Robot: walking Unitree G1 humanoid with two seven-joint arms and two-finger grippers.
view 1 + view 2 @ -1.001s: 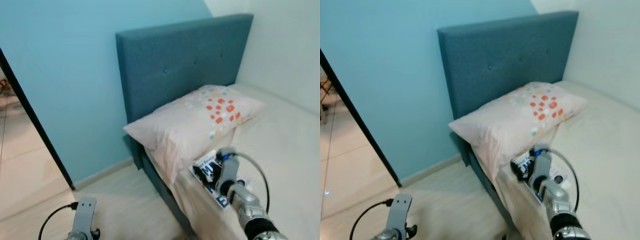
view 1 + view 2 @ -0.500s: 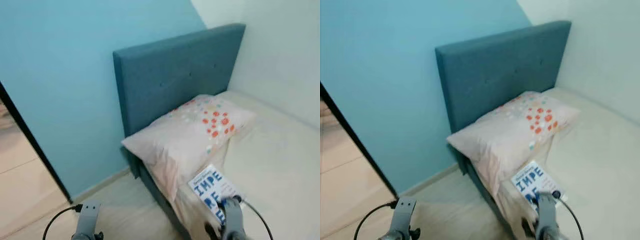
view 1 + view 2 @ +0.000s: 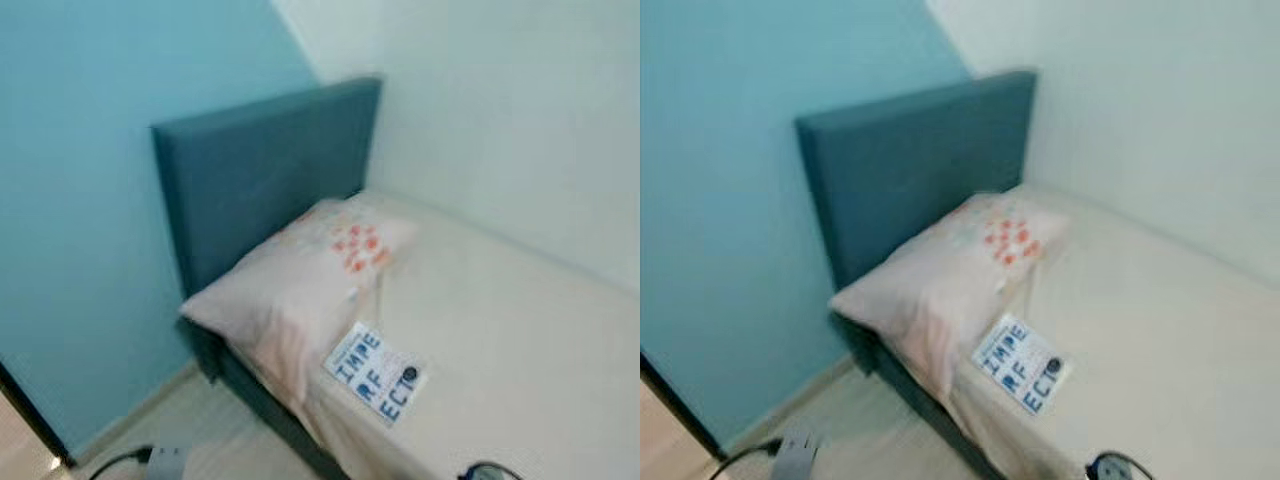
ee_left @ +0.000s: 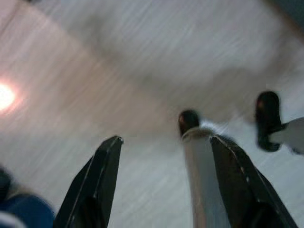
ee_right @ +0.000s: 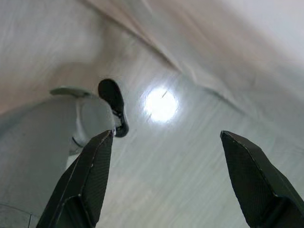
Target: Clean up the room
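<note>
One book (image 3: 374, 371) lies on the bed (image 3: 520, 330) near its side edge, just beside the pillow (image 3: 300, 275). Left claw (image 4: 164, 183) and right claw (image 5: 164, 183) hang wide open, empty, over the floor (image 4: 95, 71). Tidying appears unfinished.

You are looking at a bedroom in a home: a bed (image 3: 520, 330) with a padded blue headboard (image 3: 260, 170) stands in the corner between a light blue wall (image 3: 80, 200) and a white one, with a dotted pillow (image 3: 300, 275) at its head.
</note>
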